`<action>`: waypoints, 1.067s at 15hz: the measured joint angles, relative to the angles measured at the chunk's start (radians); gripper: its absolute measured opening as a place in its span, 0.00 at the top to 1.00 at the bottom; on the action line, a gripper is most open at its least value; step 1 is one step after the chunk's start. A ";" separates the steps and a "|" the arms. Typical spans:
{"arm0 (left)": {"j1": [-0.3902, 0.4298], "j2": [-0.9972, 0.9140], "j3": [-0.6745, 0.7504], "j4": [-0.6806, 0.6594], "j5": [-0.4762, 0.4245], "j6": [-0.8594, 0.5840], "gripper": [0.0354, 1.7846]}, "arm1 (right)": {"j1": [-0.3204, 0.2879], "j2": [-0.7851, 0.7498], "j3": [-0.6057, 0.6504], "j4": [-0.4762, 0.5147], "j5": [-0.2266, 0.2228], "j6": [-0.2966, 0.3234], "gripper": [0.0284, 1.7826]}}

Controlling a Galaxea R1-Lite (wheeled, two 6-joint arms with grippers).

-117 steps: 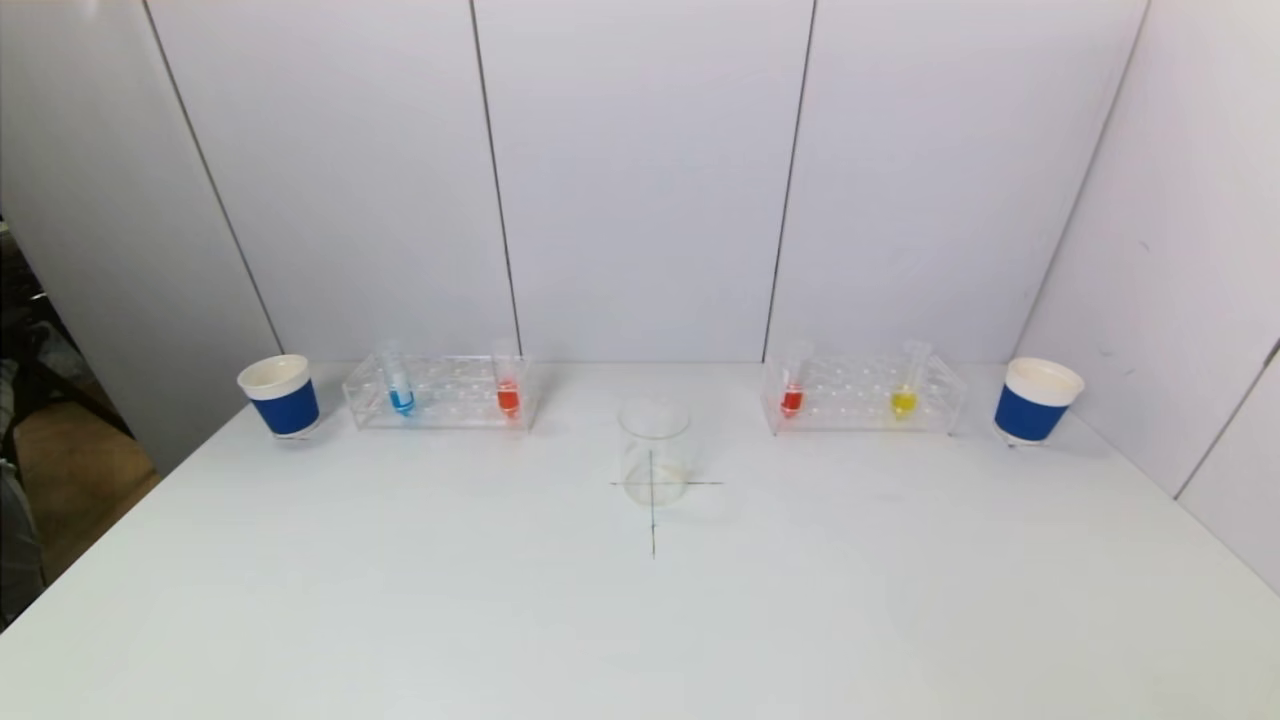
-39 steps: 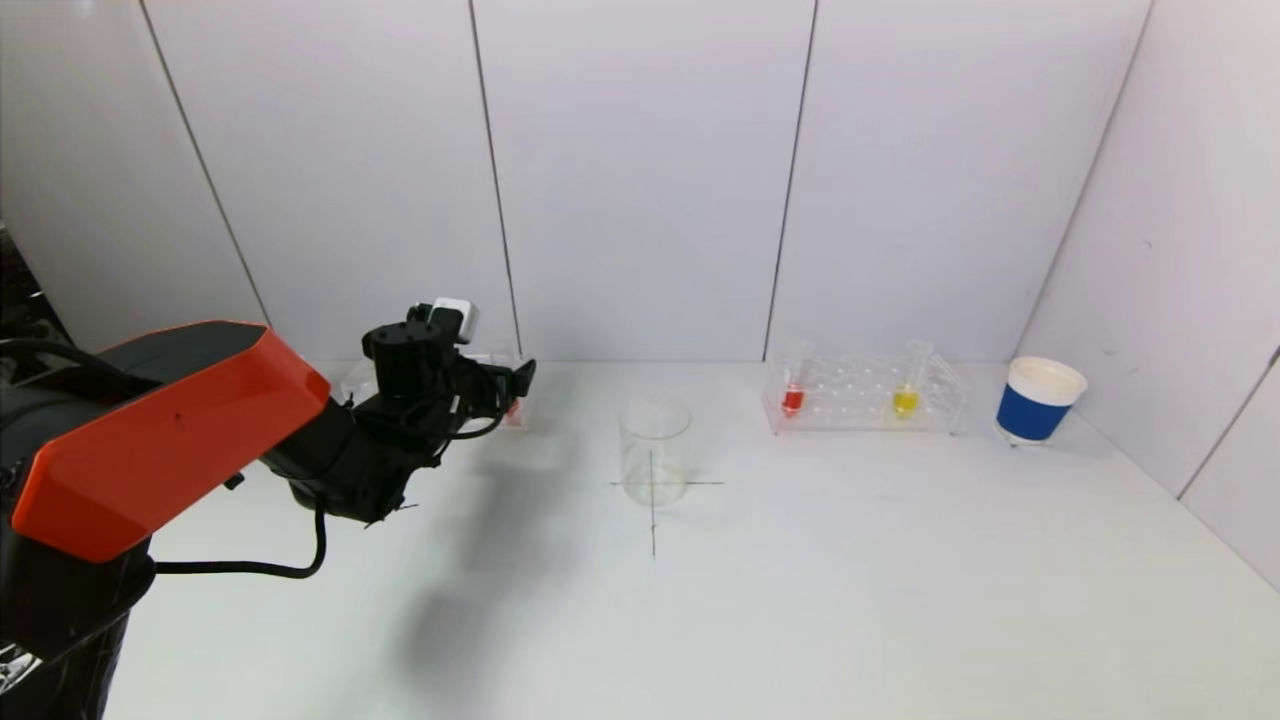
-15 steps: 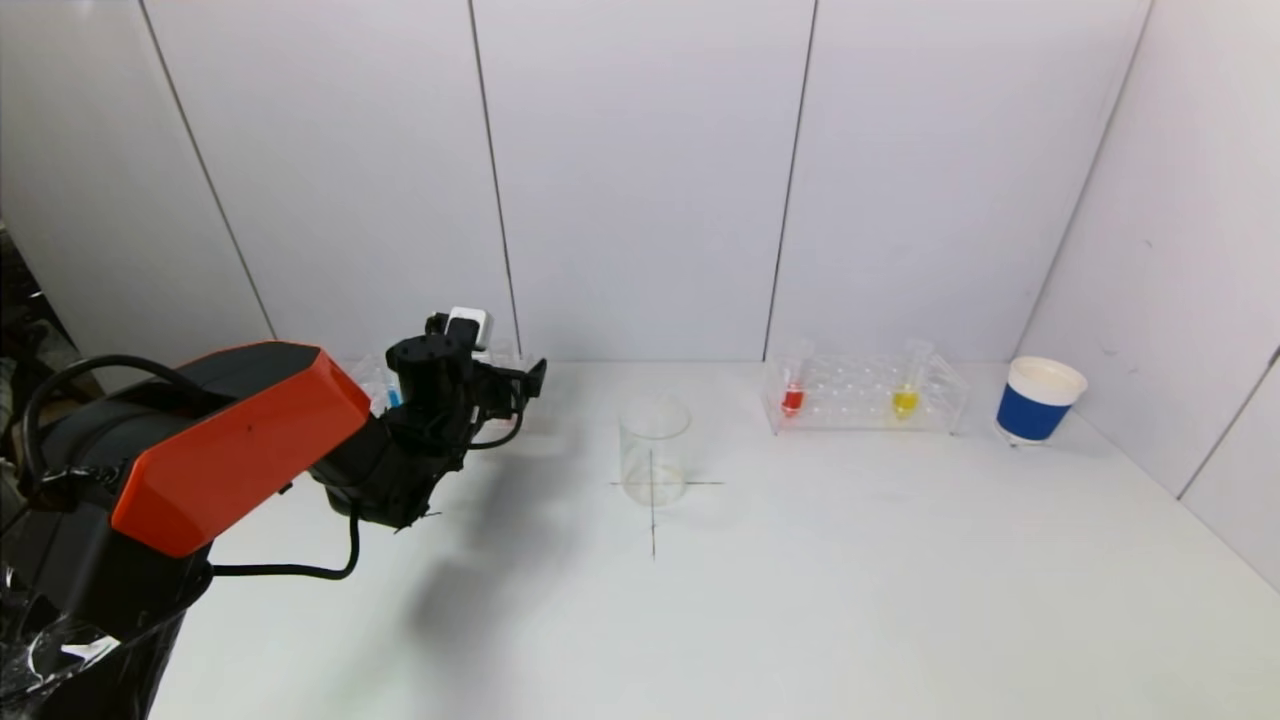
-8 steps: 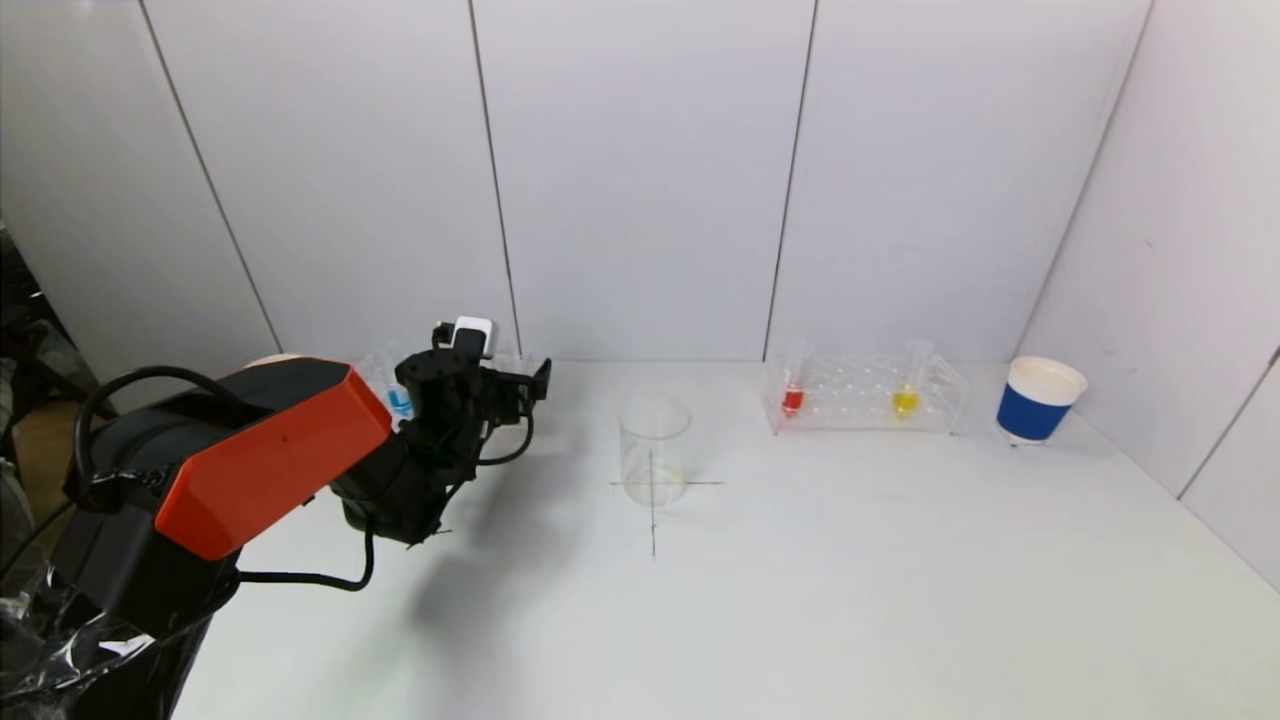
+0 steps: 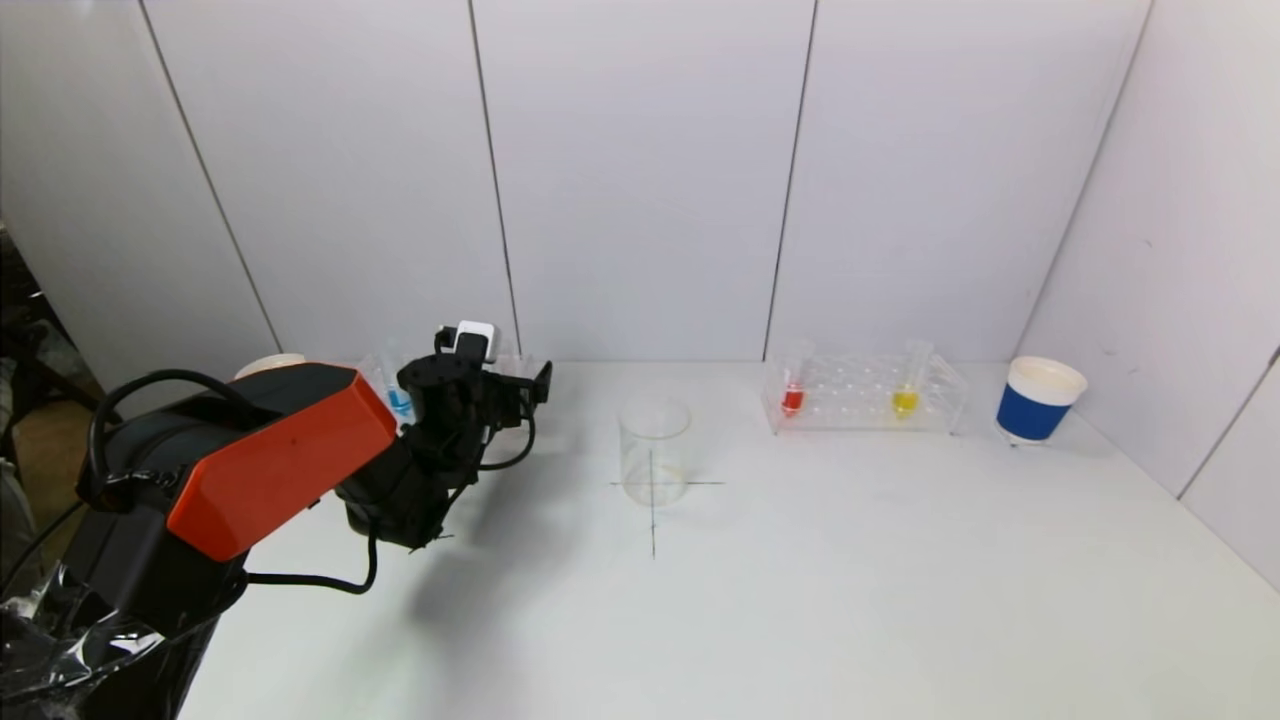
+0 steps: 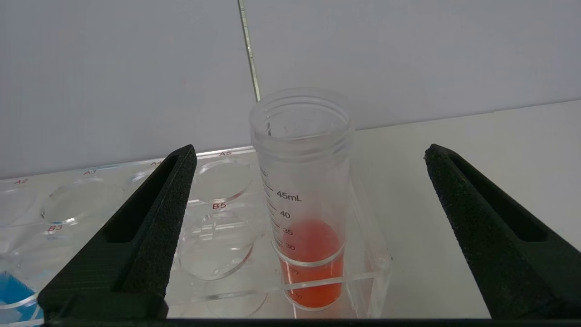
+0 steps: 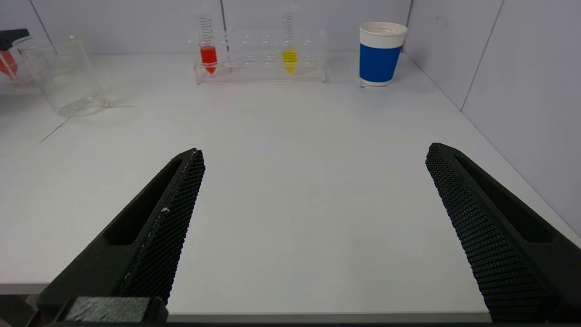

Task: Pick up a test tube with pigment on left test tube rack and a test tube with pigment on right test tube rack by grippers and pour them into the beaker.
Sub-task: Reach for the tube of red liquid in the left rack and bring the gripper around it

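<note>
At left rack (image 6: 218, 218), left gripper (image 6: 308, 181) level, fingers (image 6: 150, 218) spread wide astride orange tube (image 6: 304, 200), holding nothing.

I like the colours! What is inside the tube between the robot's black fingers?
Orange-red liquid sits in the bottom of the test tube; above it the tube looks empty. The left gripper is open around it. The rack partly blurs its tip.

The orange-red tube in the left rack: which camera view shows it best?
The left wrist view shows it best: the orange-red tube stands upright in the left rack, between the open fingers of the left gripper. In the head view the left arm hides it. The right wrist view shows only a red sliver beside the beaker.
</note>
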 joint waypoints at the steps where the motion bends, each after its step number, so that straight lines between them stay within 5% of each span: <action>1: 0.000 0.003 0.000 -0.015 0.001 0.010 0.01 | 0.000 0.000 0.000 0.000 0.000 0.000 0.01; 16: 0.003 0.020 -0.007 -0.039 0.013 0.030 0.01 | 0.000 0.000 0.000 0.000 0.000 0.000 0.01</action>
